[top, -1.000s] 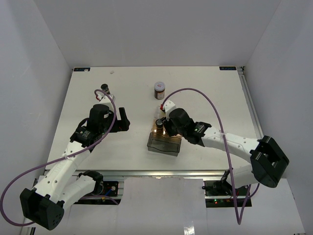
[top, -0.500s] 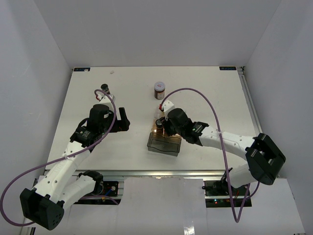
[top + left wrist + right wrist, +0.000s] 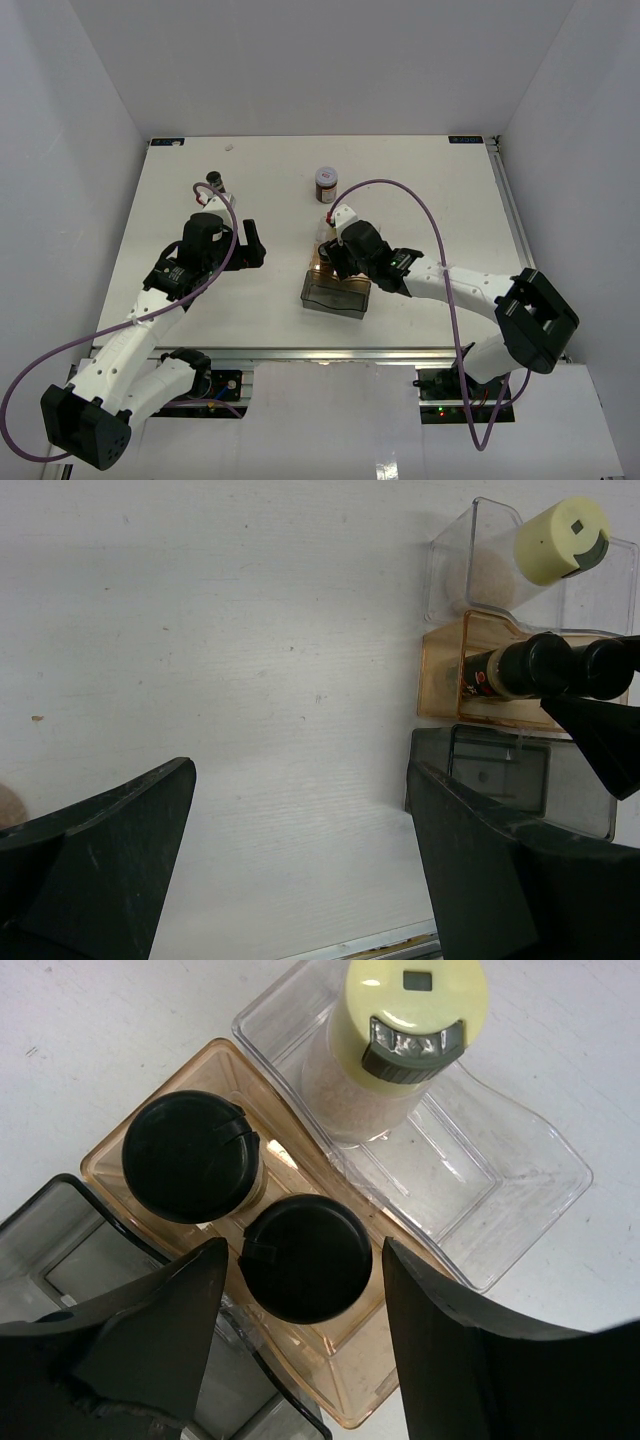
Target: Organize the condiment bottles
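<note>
Since the earlier frame, the right arm's elbow has been drawn inward over the table [image 3: 420,190], and the right gripper [image 3: 305,1260] has been parted. A black-capped jar [image 3: 305,1257] is thereby released, standing in the amber bin [image 3: 130,1145] near the table's middle, beside a second black jar [image 3: 190,1155]. The left gripper [image 3: 300,810] is held wide open, empty and unmoved. The jaws should be spread fully and lifted straight up, so that neither cap is snagged. A red-labelled jar [image 3: 326,184] is left toward the far edge.
</note>
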You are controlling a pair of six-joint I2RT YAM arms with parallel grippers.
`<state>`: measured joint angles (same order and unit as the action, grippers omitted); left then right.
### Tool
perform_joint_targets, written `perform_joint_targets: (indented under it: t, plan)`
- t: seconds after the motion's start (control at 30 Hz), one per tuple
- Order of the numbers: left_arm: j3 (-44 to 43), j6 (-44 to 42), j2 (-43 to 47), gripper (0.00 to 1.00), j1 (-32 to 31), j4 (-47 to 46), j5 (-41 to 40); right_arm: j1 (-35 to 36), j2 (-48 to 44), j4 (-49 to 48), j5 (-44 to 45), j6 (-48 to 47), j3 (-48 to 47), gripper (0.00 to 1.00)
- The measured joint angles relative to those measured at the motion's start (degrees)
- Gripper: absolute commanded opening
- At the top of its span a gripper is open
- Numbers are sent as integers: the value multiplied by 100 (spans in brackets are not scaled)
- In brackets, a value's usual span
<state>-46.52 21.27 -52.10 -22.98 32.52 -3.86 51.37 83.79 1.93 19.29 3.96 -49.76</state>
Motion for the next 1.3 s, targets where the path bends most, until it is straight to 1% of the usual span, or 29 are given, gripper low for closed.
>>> perform_joint_targets:
  t: [0.23, 0.33, 0.43, 0.53, 0.7, 0.8, 0.87, 0.97, 1.1, 1.2, 1.3]
  plan:
    - [-64, 38, -62, 98, 0, 37, 2, -25, -18, 153, 54, 12, -6, 77]
    - [-446, 114, -379, 98, 0, 125, -6, -31, -132, 370, 111, 4, -77, 78]
    - [-1127, 147, -938, 98, 48, 188, -18, -34, -351, 648, 213, -14, -281, 78]
    - [-1859, 152, -1551, 98, 292, 220, 4, -36, -722, 858, 311, -61, -483, 78]
    - [-2856, 159, -2561, 94, 1210, 213, 107, -37, -1520, 1171, 323, -141, -627, 79]
    - [-3207, 171, -3139, 93, 1728, 98, 178, -37, -1964, 1404, 293, -137, -638, 79]
    - [-3265, 166, -3465, 92, 1975, 55, 180, -40, -2241, 1520, 204, -131, -620, 80]
    - [-3571, 110, -4184, 90, 2103, -40, 132, -42, -2792, 1674, 79, -132, -553, 80]
    - [-4020, 16, -5178, 88, 2109, -85, 19, -43, -3346, 1707, -76, -129, -551, 80]
    - [-4380, -68, -5779, 88, 2106, -86, -134, -49, -3536, 1691, -171, -125, -507, 80]
    - [-4660, -133, -6159, 87, 2105, -22, -305, -52, -3590, 1719, -188, -126, -448, 80]
